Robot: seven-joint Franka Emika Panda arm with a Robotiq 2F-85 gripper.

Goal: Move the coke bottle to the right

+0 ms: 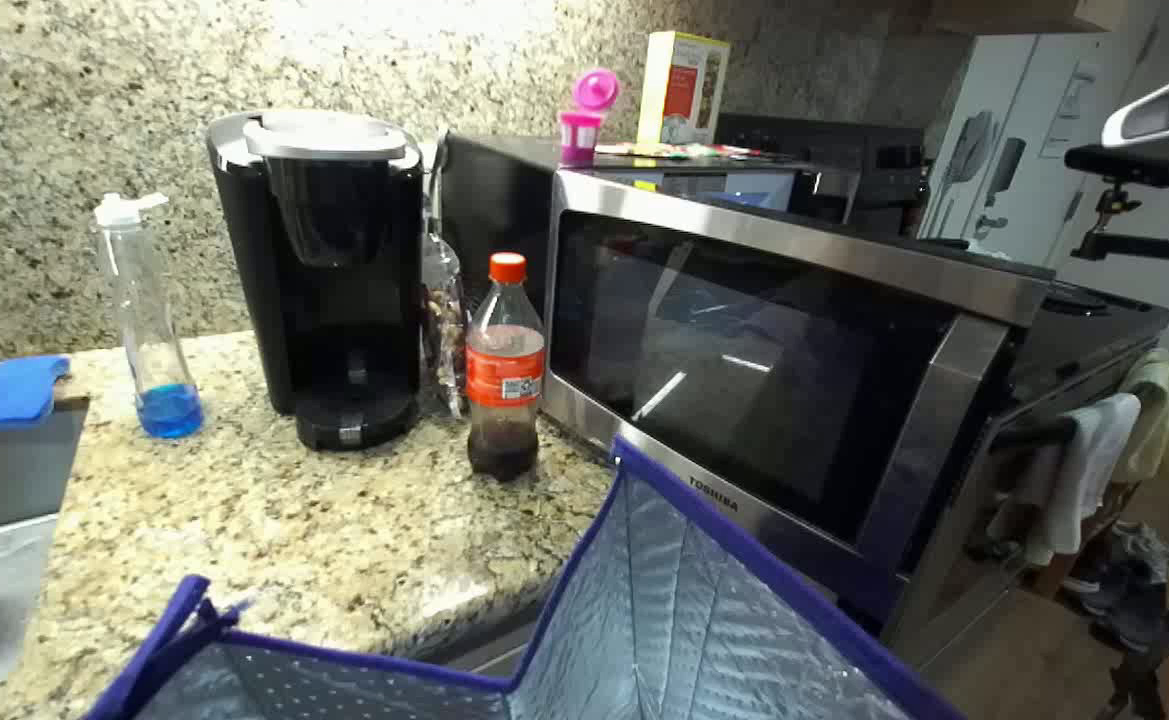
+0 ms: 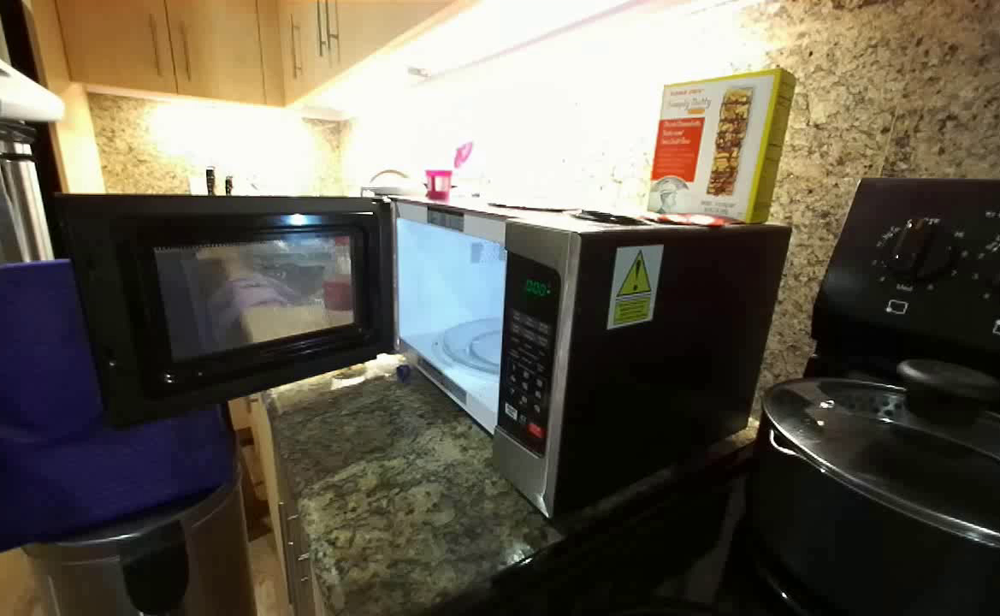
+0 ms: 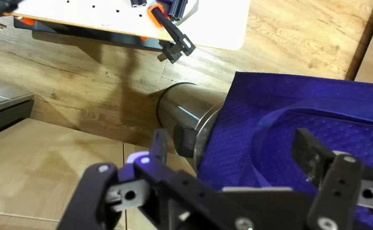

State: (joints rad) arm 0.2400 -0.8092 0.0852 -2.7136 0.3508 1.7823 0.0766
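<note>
Your red-capped coke bottle [image 1: 506, 375], part full, stands upright on the granite counter [image 1: 284, 550], just beside the hinge side of the microwave [image 2: 671, 368]. You have the microwave door [image 1: 754, 370] swung wide, and in an exterior view you see the lit cavity [image 2: 440, 265] with its round plate [image 2: 476, 344]. Next out from the microwave, past the bottle, comes the black coffee maker [image 1: 339, 280], and beyond that, farther from the microwave, the tall clear bottle with blue liquid [image 1: 159, 340]. On top of the microwave sit a pink cup [image 1: 578, 138] with its lid [image 1: 596, 90] flipped up and a snack bar box [image 2: 713, 150]. By the control-panel side of the microwave a lidded black pot [image 2: 867, 522] stands on the stove [image 2: 961, 274].

Your gripper [image 3: 232, 143] is well apart from the coke bottle, out on the outer-face side of the microwave door. In the wrist view its fingers [image 3: 312, 155] stand wide apart, and between them you see the blue bag [image 3: 275, 153] and, partly covered by it, a metal trash can [image 3: 189, 99]. That bag, silver inside, sits in front of the microwave door's outer face. In both exterior views a white part of the arm [image 2: 3, 81] shows at the edge, past the free edge of the microwave door
</note>
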